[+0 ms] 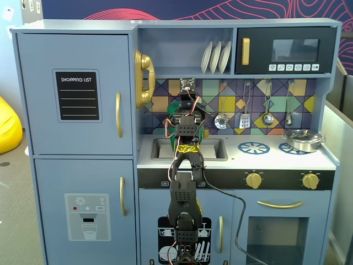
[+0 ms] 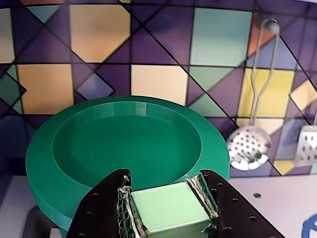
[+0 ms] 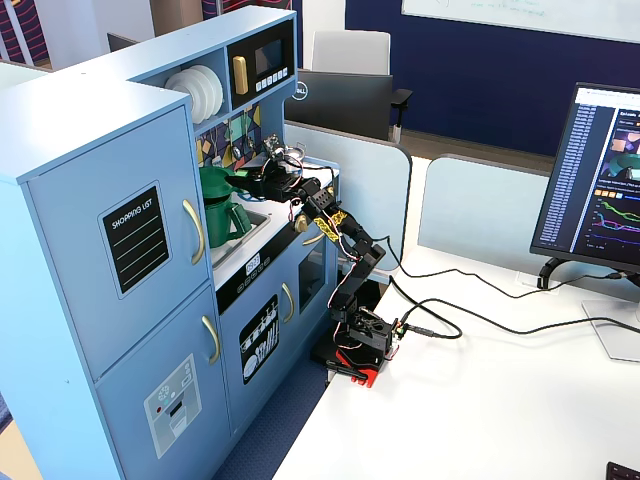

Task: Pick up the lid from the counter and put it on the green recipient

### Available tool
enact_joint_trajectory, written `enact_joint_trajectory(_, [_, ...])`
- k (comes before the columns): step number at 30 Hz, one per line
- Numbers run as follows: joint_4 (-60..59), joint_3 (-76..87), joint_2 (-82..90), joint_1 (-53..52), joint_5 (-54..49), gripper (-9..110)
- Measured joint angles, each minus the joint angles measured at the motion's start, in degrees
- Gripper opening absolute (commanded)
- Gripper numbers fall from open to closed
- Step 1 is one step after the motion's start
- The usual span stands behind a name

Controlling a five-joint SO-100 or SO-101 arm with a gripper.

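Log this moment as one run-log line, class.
gripper: shut on light-green tab | round green plastic lid: held, tilted | tall dark-green plastic container: by sink | placed: no

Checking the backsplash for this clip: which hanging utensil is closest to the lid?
The slotted skimmer, leftmost of the utensils, hangs just right of the green lid in the wrist view.

Bright even indoor light, soft shadows, fixed views sharp, wrist view slightly soft, mild glare.

Black robot arm (image 3: 352,262) rises from its base and reaches forward, its wrist about level. In the wrist view, the gripper (image 2: 167,210) is clamped on the lid (image 2: 124,148), both jaws seemingly pressed against its pale tab.
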State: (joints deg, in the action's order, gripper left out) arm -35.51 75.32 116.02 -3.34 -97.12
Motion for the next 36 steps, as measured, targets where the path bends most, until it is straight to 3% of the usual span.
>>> enact_joint_trajectory(31, [3.5, 6.9, -2.2, -0.3, -1.9, 0])
enact_joint_trajectory(33, [3.5, 6.9, -2.2, -0.3, -1.9, 6])
enact_joint_trajectory(36, [4.4, 6.9, -2.2, -0.3, -1.4, 24])
